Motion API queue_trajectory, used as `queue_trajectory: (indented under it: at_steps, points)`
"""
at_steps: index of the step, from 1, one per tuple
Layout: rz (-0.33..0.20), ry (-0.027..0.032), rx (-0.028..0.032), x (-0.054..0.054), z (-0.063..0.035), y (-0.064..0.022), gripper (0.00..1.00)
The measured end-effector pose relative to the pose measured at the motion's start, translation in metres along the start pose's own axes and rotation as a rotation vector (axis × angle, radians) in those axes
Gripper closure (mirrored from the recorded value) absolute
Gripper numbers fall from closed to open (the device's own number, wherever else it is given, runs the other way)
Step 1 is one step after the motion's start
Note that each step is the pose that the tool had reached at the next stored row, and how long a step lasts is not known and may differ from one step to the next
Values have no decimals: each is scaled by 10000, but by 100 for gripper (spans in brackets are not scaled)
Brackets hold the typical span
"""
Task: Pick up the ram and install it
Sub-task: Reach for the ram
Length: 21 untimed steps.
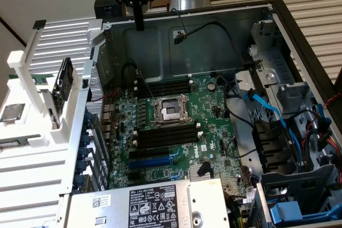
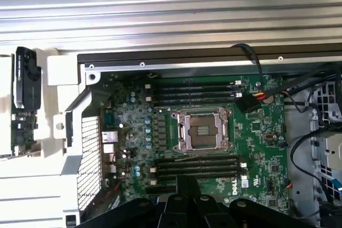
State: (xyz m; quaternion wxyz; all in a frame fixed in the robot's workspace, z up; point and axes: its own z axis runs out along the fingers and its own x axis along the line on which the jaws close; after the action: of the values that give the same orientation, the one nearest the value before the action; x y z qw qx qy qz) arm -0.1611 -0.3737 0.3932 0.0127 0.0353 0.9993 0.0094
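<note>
My gripper hangs shut above the far wall of the open computer case, with nothing visible between its black fingers. In the wrist view the gripper shows over the motherboard. A thin dark green strip that looks like the ram lies in the white rack at the exterior view's left, well apart from the gripper. Black memory slots run on both sides of the processor socket; a second bank of memory slots lies nearer the blue expansion slot.
A black fan card stands upright in the rack beside the case wall. A silver chip rests on the rack. Black and blue cables and drive bays crowd the exterior view's right. The power supply covers the near edge.
</note>
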Motion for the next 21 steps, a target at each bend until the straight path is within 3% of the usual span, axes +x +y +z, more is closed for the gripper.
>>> queue_trajectory:
  at_steps: [7,9,17,21]
  points:
    - [-1,-19,2,304,-8,-16,89]
    - [-3,-19,2,440,-12,-25,89]
    - [-199,-15,-2,686,-18,-43,89]
    - [-218,-15,-4,859,-22,-55,89]
